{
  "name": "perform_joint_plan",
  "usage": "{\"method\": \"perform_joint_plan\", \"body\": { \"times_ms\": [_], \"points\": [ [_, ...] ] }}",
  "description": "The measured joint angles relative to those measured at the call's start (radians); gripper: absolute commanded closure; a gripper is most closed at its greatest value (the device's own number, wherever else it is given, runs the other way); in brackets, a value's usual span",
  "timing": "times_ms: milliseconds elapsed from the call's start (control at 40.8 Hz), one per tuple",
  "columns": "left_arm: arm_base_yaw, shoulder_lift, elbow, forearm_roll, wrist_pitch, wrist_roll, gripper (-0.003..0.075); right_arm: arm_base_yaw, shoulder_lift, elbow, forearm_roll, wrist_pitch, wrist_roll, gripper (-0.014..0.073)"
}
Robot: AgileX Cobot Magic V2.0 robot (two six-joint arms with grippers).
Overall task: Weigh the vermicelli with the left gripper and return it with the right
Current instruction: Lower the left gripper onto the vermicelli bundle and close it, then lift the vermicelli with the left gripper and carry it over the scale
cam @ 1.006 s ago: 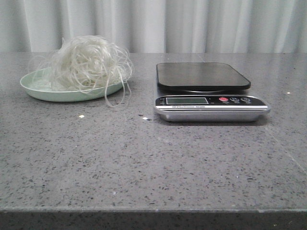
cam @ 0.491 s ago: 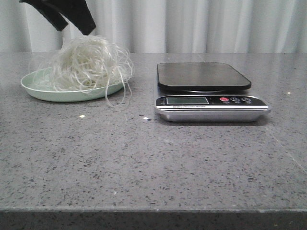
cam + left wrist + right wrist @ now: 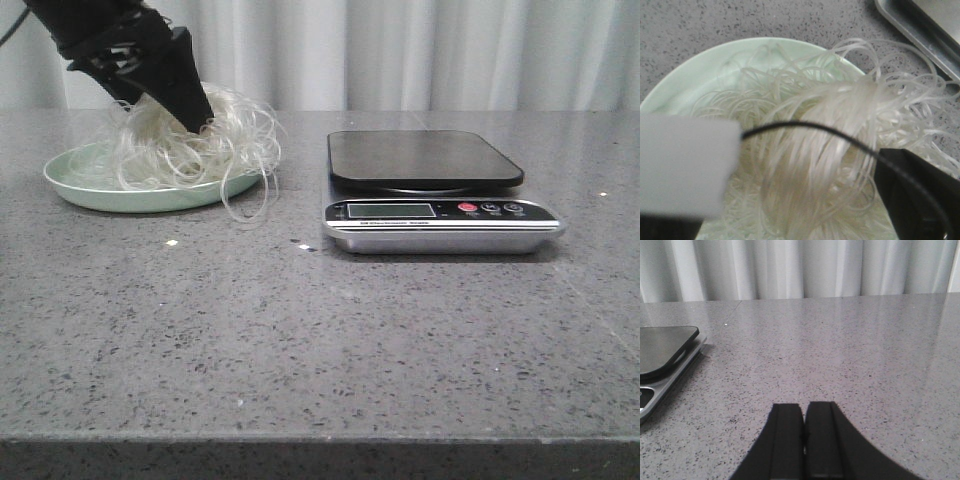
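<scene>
Presently the left hand [image 3: 190, 118] is sunk into the top of the vermicelli [image 3: 195, 150], its fingers spread wide with the noodles bunched between them, not yet clamped; the tangle sits on the pale green plate [image 3: 75, 185] at the desk's [image 3: 320, 330] left, stray strands drooping over the rim; the scale [image 3: 440, 190] stands apart to the right, platform bare; the right hand [image 3: 804, 440] hangs above the desk, fingers pressed together, holding nothing.
</scene>
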Motion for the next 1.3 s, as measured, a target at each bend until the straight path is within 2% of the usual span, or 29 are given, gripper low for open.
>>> {"method": "perform_joint_plan", "body": {
  "times_ms": [172, 368, 736, 1079, 1202, 1300],
  "points": [
    [0.0, 0.007, -0.002, -0.005, 0.012, 0.0, 0.0316, 0.0, 0.0, 0.0, 0.0, 0.0, 0.0, 0.0442],
    [0.0, 0.007, -0.003, -0.007, 0.018, 0.0, 0.059, 0.0, 0.0, 0.0, 0.0, 0.0, 0.0, 0.0442],
    [0.0, -0.003, -0.013, 0.002, 0.039, 0.0, 0.0577, 0.0, 0.0, 0.0, 0.0, 0.0, 0.0, 0.0442],
    [0.0, -0.089, -0.113, 0.019, 0.082, 0.0, 0.0577, 0.0, 0.0, 0.0, 0.0, 0.0, 0.0, 0.0442],
    [0.0, -0.12, -0.166, -0.037, 0.085, 0.0, 0.0577, 0.0, 0.0, 0.0, 0.0, 0.0, 0.0, 0.0442],
    [0.0, -0.131, -0.214, -0.145, 0.089, 0.0, 0.0577, 0.0, 0.0, 0.0, 0.0, 0.0, 0.0, 0.0442]
  ]
}}
